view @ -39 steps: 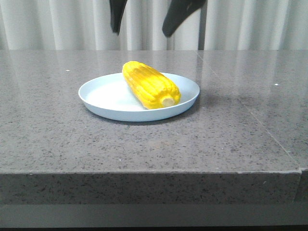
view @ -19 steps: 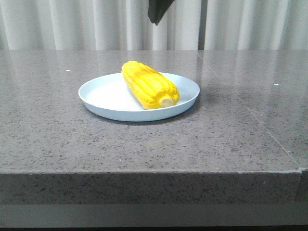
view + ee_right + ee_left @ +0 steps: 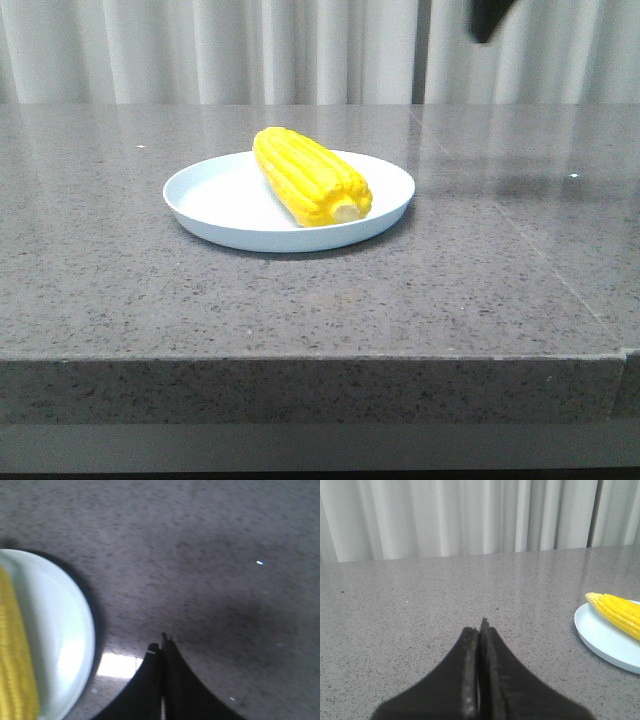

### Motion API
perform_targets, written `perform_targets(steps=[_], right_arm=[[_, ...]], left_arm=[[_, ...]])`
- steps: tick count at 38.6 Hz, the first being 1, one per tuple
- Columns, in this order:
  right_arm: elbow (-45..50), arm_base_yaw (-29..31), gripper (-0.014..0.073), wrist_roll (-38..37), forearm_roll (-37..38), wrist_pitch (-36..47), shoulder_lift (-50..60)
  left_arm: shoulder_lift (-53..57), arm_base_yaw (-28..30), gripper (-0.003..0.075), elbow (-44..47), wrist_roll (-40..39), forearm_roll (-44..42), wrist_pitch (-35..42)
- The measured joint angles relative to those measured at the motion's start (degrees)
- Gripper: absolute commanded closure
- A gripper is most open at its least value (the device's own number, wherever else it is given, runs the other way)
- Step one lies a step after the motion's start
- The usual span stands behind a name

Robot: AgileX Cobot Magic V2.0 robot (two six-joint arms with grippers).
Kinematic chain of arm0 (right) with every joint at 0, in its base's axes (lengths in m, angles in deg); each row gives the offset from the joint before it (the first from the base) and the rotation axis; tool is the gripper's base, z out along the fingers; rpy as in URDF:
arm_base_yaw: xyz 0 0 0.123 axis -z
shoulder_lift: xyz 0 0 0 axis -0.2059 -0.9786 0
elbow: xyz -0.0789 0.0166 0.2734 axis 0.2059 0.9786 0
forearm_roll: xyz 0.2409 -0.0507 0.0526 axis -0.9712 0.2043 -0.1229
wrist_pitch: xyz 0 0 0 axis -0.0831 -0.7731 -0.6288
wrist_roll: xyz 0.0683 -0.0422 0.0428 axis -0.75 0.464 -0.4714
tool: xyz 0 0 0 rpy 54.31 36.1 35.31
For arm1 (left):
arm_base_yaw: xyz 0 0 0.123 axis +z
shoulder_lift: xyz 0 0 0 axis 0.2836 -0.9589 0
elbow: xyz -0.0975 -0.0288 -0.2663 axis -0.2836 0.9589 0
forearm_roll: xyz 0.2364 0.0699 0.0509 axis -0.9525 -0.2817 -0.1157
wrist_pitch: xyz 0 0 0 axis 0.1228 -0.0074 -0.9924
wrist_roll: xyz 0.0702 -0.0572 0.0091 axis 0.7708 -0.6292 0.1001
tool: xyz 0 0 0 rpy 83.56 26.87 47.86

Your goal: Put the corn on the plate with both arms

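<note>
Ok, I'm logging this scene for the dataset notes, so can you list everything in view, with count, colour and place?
corn: one, bright yellow with a pale stub end, lying on the plate, stub toward the camera in the front view.
plate: one, pale blue, round, on the table left of centre in the front view.
table: one, grey speckled stone top, filling the foreground.
curtain: one, white and pleated, behind the table.
left gripper: one, black, shut on nothing, over bare table off to the side of the plate.
right gripper: one, black, shut on nothing, above the table beside the plate; in the front view a dark part shows at the upper right.
</note>
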Motion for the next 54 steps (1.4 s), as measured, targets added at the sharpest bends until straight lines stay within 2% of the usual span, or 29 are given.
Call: perform_targets(steps=[10, 22, 28, 35, 45, 54], right_arm=[[17.55, 9.48, 0.0655, 2.32, -1.88, 3.10, 13.83], [40.52, 10.26, 0.0661, 2.46, -1.64, 16.53, 34.89], [52.96, 10.26, 0.0661, 2.48, 1.40, 26.96, 48.52], [64.75, 10.26, 0.0661, 2.58, 3.47, 35.50, 64.65], [72.97, 10.26, 0.0661, 2.58, 3.82, 40.87, 81.14], [73.38, 10.26, 0.0661, 2.58, 4.00, 41.82, 83.44]], left_arm=[[0.00, 0.00, 0.0741, 0.00, 0.00, 0.00, 0.00], [0.00, 0.00, 0.0741, 0.00, 0.00, 0.00, 0.00], [0.00, 0.00, 0.0741, 0.00, 0.00, 0.00, 0.00], [0.00, 0.00, 0.0741, 0.00, 0.00, 0.00, 0.00], [0.00, 0.00, 0.0741, 0.00, 0.00, 0.00, 0.10], [0.00, 0.00, 0.0741, 0.00, 0.00, 0.00, 0.10]])
